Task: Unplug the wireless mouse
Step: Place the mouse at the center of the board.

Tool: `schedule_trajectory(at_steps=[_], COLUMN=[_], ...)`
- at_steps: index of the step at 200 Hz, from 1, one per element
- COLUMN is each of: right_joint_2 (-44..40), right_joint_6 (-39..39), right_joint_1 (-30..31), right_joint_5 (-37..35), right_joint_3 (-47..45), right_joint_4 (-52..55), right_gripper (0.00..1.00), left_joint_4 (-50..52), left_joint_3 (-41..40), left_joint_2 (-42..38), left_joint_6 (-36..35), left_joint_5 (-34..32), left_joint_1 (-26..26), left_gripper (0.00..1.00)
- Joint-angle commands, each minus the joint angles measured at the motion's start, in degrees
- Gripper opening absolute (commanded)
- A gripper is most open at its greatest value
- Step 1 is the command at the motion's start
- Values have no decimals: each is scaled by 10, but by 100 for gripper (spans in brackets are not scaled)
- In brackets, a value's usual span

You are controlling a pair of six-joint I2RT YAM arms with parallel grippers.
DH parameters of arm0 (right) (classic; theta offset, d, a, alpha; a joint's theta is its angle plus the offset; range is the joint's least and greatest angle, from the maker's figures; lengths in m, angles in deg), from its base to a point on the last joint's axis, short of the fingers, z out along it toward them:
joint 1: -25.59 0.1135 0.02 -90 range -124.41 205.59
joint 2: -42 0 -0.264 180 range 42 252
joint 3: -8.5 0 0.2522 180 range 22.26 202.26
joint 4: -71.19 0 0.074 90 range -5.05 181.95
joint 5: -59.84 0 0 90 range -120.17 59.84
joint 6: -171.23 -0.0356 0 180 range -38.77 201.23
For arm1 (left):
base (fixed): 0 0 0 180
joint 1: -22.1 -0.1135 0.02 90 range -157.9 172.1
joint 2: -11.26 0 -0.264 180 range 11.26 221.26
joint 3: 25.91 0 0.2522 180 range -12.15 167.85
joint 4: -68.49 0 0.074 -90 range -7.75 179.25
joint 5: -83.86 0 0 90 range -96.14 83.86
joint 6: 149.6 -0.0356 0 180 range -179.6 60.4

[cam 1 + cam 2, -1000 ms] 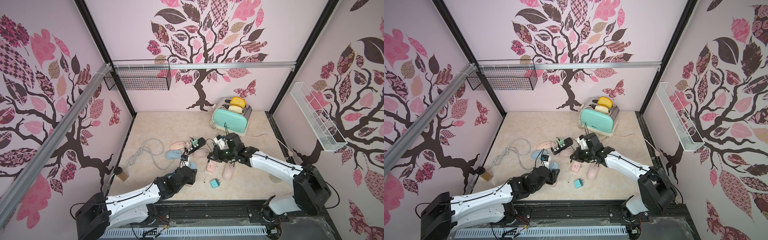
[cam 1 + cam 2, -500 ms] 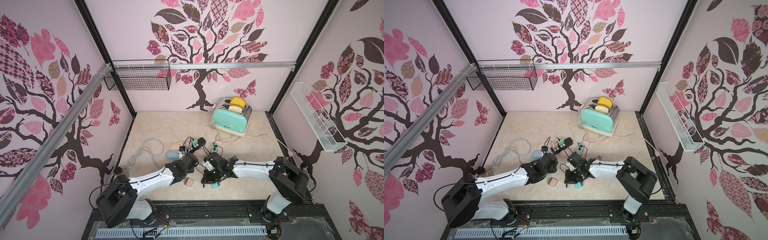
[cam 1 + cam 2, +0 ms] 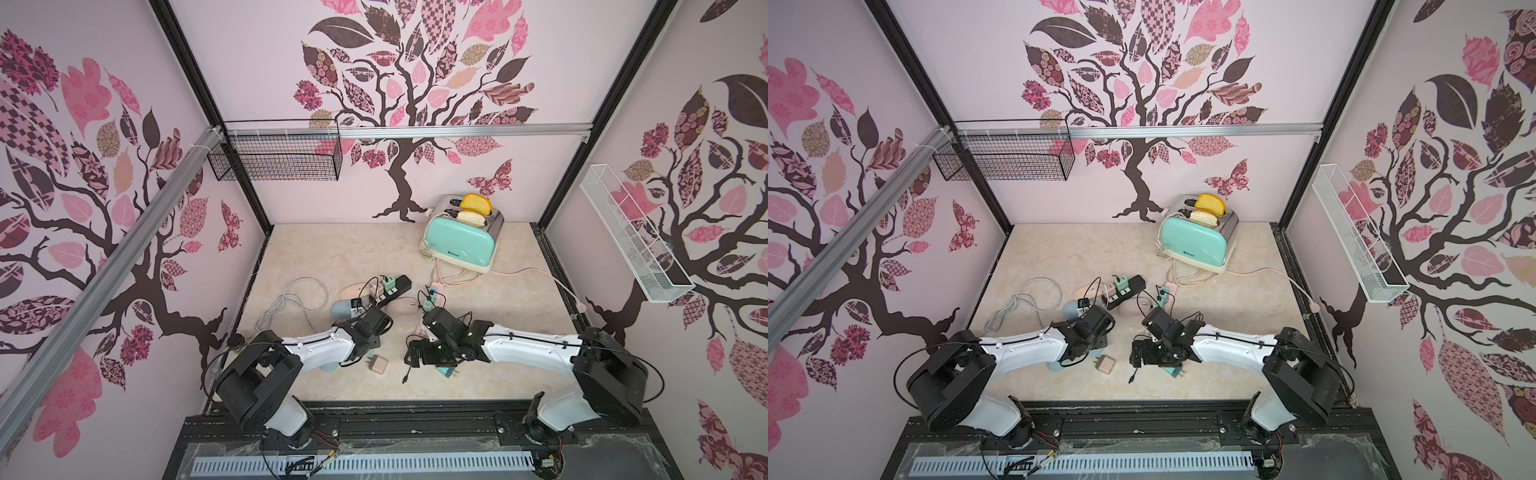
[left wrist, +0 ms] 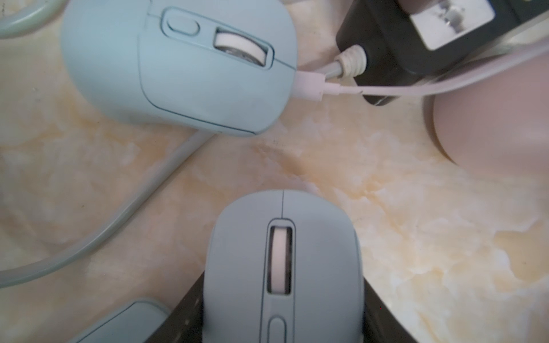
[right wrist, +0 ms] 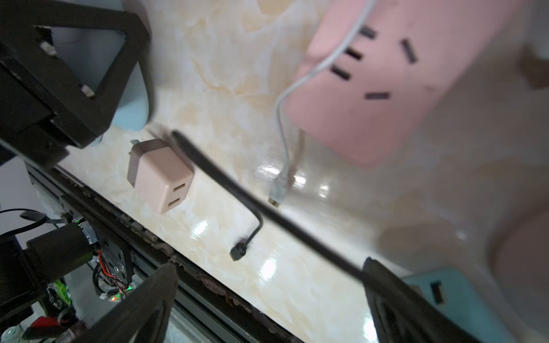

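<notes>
The blue wireless mouse (image 4: pixel 315 237) sits inside the left claw (image 4: pixel 283 297), which is grasping it by the flanks, a dark finger (image 4: pixel 184 314) against each side, so the left arm is by far the nearer one and any coming move turns on that hold. The mouse's long axis runs straight along the claw's reach, tail toward the wrist and nose pointing away, toward a second blue mouse (image 4: pixel 178 74) that lies near it but apart on the marbled worktop (image 4: pixel 401 184). In both top views that puts it near the front edge of the worktop, left of the middle, almost wholly hidden beneath the left arm. The right claw (image 5: pixel 270 264) hovers close by, spread wide with nothing between its fingers; from it the held mouse lies just past a beige charger cube (image 5: pixel 160 175), which sits between the two claws. A black cable (image 5: pixel 214 166) runs past one right finger and ends in a free plug (image 5: pixel 237 254) on the worktop, joined to nothing. The held mouse is pale matte blue, smooth and rounded, with a whitish scroll wheel (image 4: pixel 279 261) in a slot and a seam down the nose; no lead leaves that nose, whereas the second mouse has a white cable (image 4: pixel 312 86) plugged into its front. I judge the unplugging done, with only the letting go left
</notes>
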Motion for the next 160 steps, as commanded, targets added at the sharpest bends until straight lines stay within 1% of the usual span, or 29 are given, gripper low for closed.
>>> schedule_trajectory(at_steps=[1, 20, 40, 76, 99, 108, 136, 143, 151, 160], right_joint_2=[-33, -48, -99, -201, -216, -217, -240, -248, -254, -257], right_joint_6=[-3, -16, -26, -20, -18, -19, -9, -3, 6, 14], right_joint_1=[3, 3, 1, 1, -8, -8, -12, -16, -25, -40], right_joint_5=[-27, -11, -46, -135, -139, -149, -208, -220, -218, -205], right_joint_3=[-11, -51, -86, -68, -53, -43, -6, 6, 17, 27], right_joint_4=[60, 73, 105, 171, 185, 199, 240, 251, 257, 263], right_gripper=[100, 100, 100, 100, 100, 100, 100, 100, 100, 100], left_joint_4=[-12, -14, -18, -25, -27, -26, -27, -29, -30, -32], left_joint_3=[0, 2, 5, 6, 6, 7, 4, 2, 1, -2], left_joint_2=[17, 17, 19, 25, 22, 21, 14, 12, 9, 7], left_joint_6=[5, 1, -7, -12, -18, -20, -23, -25, -26, -27], left_joint_5=[21, 26, 29, 40, 47, 48, 53, 56, 55, 56], left_joint_1=[-5, -5, -5, -5, -5, -5, -5, -5, -5, -5], left_gripper=[0, 0, 0, 0, 0, 7, 34, 38, 43, 50])
